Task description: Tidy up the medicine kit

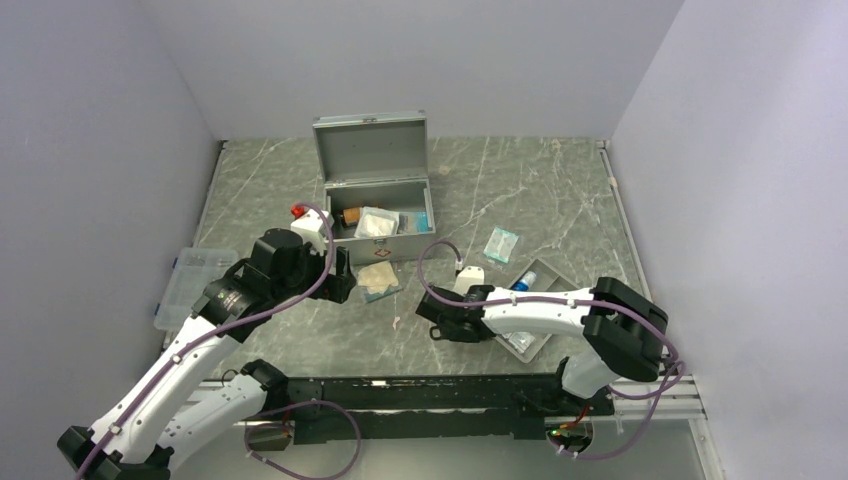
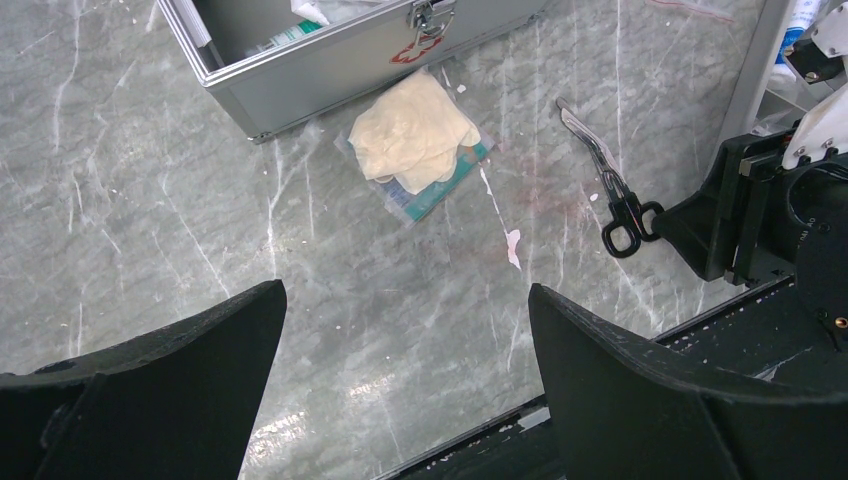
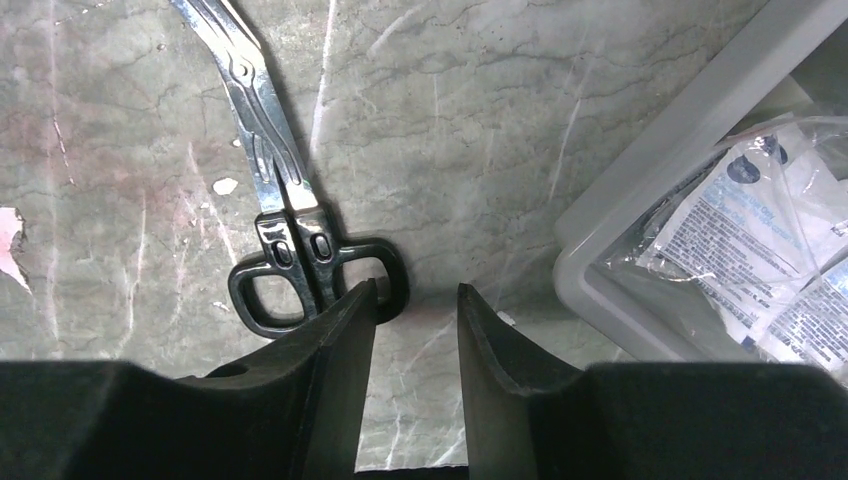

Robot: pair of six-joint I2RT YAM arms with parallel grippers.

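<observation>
Scissors [image 3: 262, 150] lie flat — a black handle loop's rim between end effector [image 3: 415, 292] fingers.

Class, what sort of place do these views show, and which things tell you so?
Most likely a robotics lab test cell, not a clinic. Plain grey walls box in a marble-patterned table, two robot arms are bolted at its near edge, and an open medicine kit and scissors lie on it.

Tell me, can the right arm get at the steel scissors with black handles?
Probably yes: the right gripper hangs at the black handle loops of the steel scissors, jaws apart, one loop's rim between.
</observation>
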